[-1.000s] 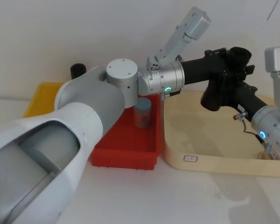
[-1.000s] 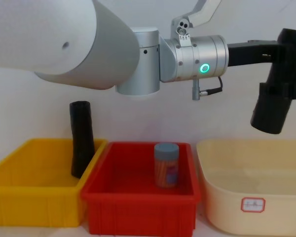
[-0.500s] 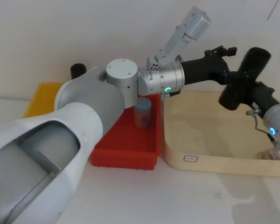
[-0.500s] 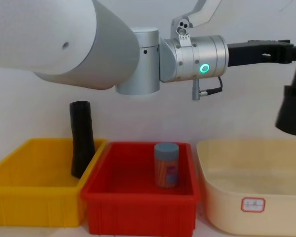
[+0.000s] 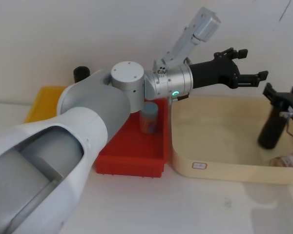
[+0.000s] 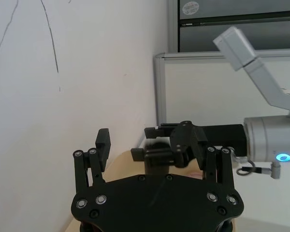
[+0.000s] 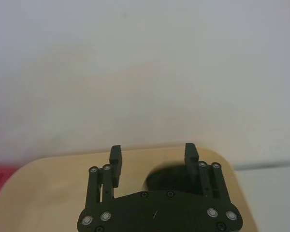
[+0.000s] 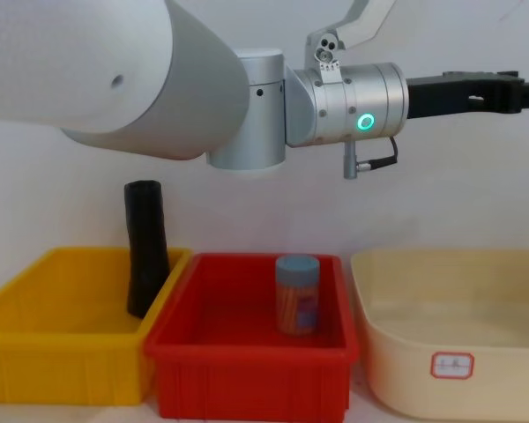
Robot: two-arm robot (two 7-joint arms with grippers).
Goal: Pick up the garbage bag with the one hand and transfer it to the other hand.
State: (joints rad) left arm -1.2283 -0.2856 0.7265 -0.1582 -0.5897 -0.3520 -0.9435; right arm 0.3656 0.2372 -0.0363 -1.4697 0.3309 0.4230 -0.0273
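While my left gripper [image 5: 256, 62] hangs above the far rim of the cream tub [image 5: 219, 171] with its two fingers spread wide and nothing between them, my right gripper [image 5: 282, 95] is the one letting go of the garbage bag [image 5: 272, 127]. I count one garbage bag, and it is at the right side of the tub, inside its rim line, being released at its top end and nearly upright. I cannot tell whether its lower end touches the tub floor. It looks like a thick, matte black roll, plain all over; in the right wrist view its dark round top sits between my two finger pads [image 7: 190, 153].

Three containers stand in a row before me: one yellow bin [image 5: 44, 97] on my left, one red bin [image 5: 132, 163] in the middle, and the cream tub on my right, each just beside the next. The yellow bin holds one slimmer black tube [image 8: 146, 256], leaning against the wall it shares with the red bin. The red bin holds one blue-lidded jar [image 5: 148, 117], upright. One brownish item [image 5: 289, 160] lies in the tub's near right corner, near the bag; I cannot tell what it is. One small white label [image 8: 451, 364] is on the tub's front wall.
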